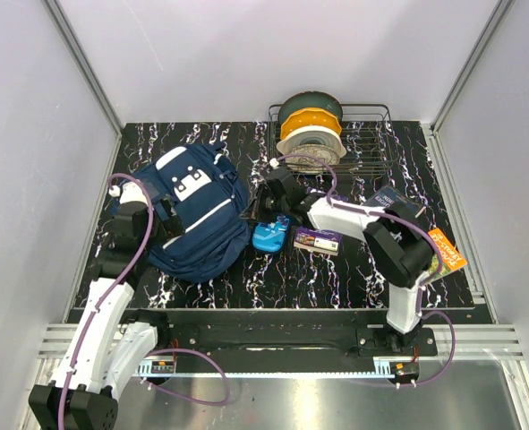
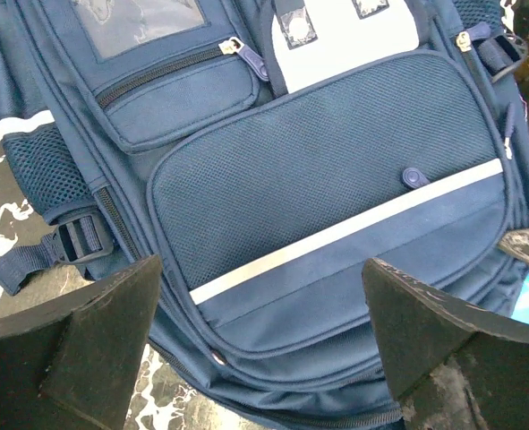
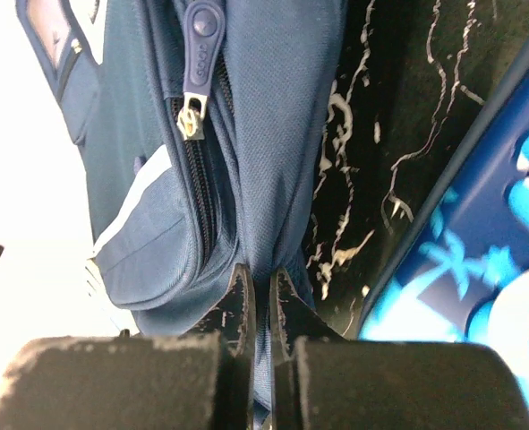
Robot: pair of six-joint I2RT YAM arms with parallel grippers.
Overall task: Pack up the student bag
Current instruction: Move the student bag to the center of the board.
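Tightly pinched between right jaws: student bag (image 3: 255, 161) side fabric.

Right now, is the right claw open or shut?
Shut: in the wrist view the right claw pinches a fold of the student bag below its zip pull.

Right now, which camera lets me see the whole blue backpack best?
The top camera: nearly the whole backpack shows there, with only the left arm hiding a bit. The left wrist view shows just part of it, mostly the mesh front pocket and white stripe. The right wrist view shows just an edge with a zipper, pinched in the right claw.
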